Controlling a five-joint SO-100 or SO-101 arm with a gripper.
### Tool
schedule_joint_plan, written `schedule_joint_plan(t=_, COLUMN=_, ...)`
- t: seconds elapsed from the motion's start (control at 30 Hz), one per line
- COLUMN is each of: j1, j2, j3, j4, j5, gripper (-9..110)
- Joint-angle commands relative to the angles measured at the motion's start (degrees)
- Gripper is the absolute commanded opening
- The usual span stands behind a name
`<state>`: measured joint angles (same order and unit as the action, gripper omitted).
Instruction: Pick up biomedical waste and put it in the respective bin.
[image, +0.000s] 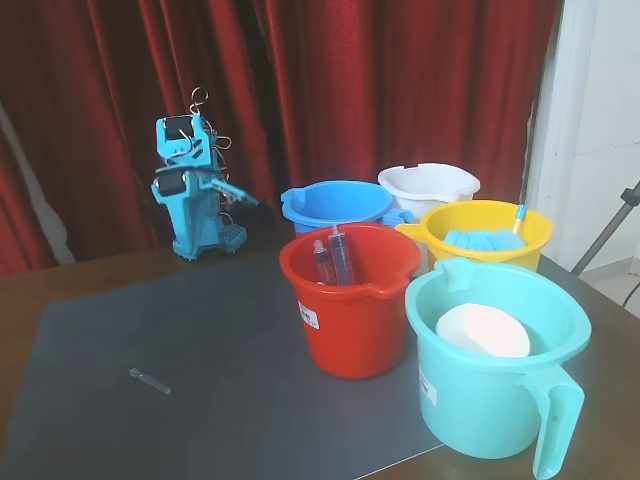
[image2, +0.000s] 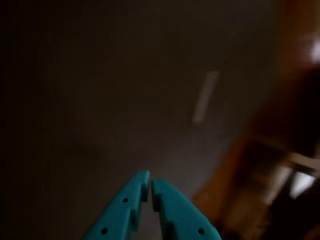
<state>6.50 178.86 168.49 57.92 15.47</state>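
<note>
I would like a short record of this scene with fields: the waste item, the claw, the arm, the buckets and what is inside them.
waste item: small clear tube, lying on the grey mat, apart from the buckets
claw: shut, empty
arm: folded at the back, before the red curtain
red bucket: holds two syringes
teal bucket: holds a white round item
yellow bucket: holds blue items
blue bucket: contents hidden
white bucket: contents hidden
</note>
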Motion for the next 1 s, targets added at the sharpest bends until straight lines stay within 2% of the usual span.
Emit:
schedule_joint_plan(t=0.0, j1=0.6, j2=-0.8, j3=-1.2, j4=-8.5, j5=-0.3, gripper=0)
schedule_joint_plan(t=0.13, j1=2.1, j2=-3.8, j3=-4.3, j4=-10.2, j5=-0.6, gripper=0)
schedule_joint_plan(t=0.23, j1=3.6, j2=-13.3, j3=-12.1, j4=-9.8, j5=-4.2, gripper=0)
schedule_joint_plan(t=0.33, j1=5.6, j2=-30.6, j3=-25.9, j4=-6.7, j5=-4.2, gripper=0)
schedule_joint_plan(t=0.67, j1=7.4, j2=-92.3, j3=-88.2, j4=16.5, j5=-4.4, gripper=0)
schedule_joint_plan(t=0.97, j1=7.5, j2=-120.2, j3=-111.5, j4=23.1, j5=-5.5, gripper=0)
